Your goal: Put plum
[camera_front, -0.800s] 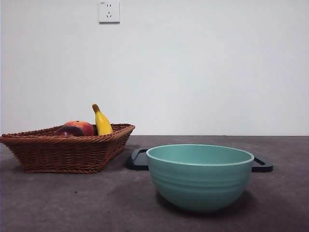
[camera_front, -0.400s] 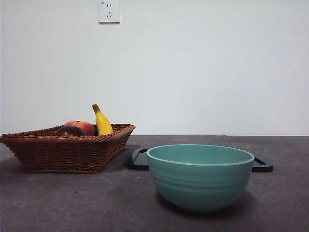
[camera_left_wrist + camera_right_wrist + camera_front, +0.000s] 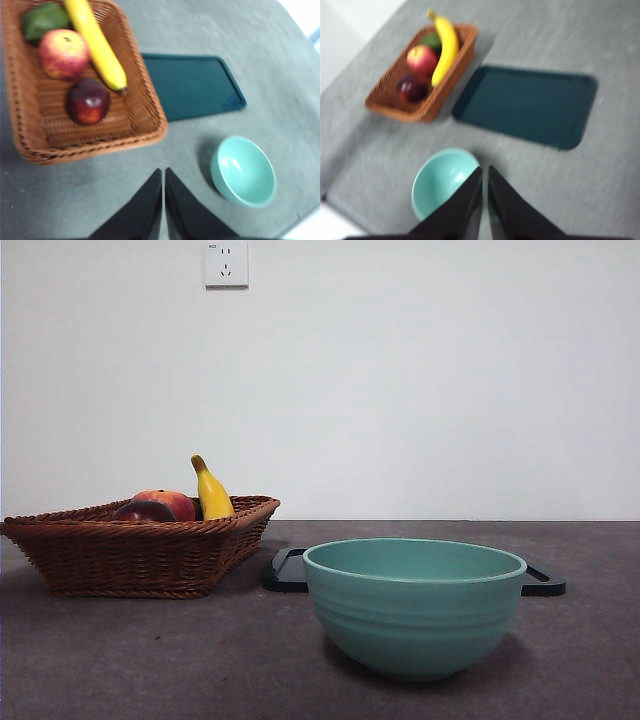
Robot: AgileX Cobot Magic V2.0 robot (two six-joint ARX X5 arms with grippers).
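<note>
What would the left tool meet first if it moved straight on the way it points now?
Probably the bare table beyond the left tool, near the wicker basket's corner. Depth is unclear, so it might clip that rim.

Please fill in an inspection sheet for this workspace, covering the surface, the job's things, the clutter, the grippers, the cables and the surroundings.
Surface: dark grey matte table.
Job's things: small round dark maroon plum lies in the brown woven wicker basket, untouched.
Clutter: in the basket, a red-orange peach-like fruit, a long yellow banana and a green fruit; beside the basket, a flat dark teal rectangular tray, with a round pale green ceramic bowl in front of it.
Grippers: left gripper and right gripper both hang high above the table, jaws shut, holding nothing.
Cables: nothing seen.
Surroundings: plain white wall with a white power socket.
</note>
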